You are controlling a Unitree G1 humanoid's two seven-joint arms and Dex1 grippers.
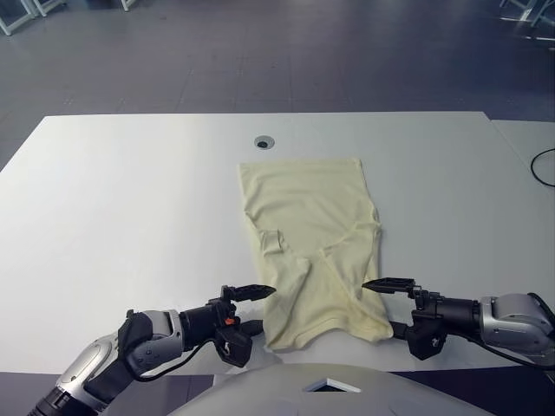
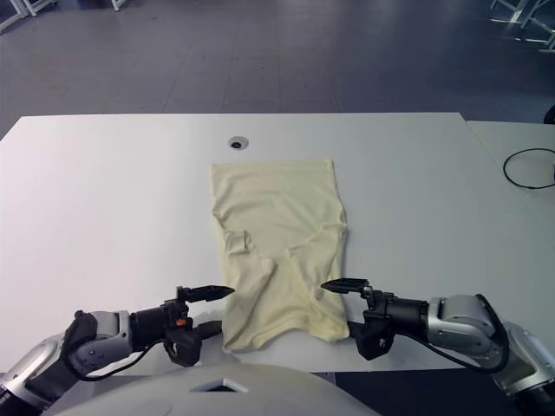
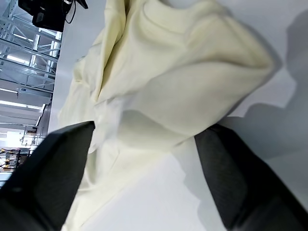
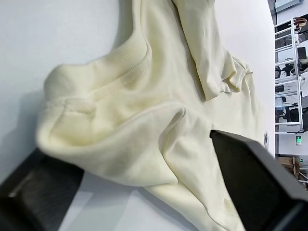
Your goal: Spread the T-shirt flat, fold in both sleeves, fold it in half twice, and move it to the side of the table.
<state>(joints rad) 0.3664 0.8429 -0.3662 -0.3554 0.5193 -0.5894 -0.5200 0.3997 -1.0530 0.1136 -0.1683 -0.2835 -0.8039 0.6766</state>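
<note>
Seen from the head's two eyes, a pale yellow T-shirt lies on the white table. Both sleeves are turned in over its body and its collar end lies nearest the robot. The left gripper sits at the shirt's near left corner. Its two fingers are parted one above the other at the cloth's edge, released and gripping nothing. The right gripper sits at the opposite near corner, spread in the same way and also empty. The shirt stretches between the two grippers and runs away ahead of them. Beyond the far hem, well apart from both grippers, is a round grommet hole. A black cable lies far out past the right gripper.

In the left wrist view, the left gripper's dark fingers stand wide apart, with a rumpled corner of the T-shirt bulging into the gap between them. Whether the cloth touches either pad cannot be told. Bare table shows just under the gripper.

In the right wrist view, the right gripper's fingers are equally far apart. The shirt's corner with its ribbed collar lies between them, unclamped. A folded sleeve lies farther ahead on the cloth.
</note>
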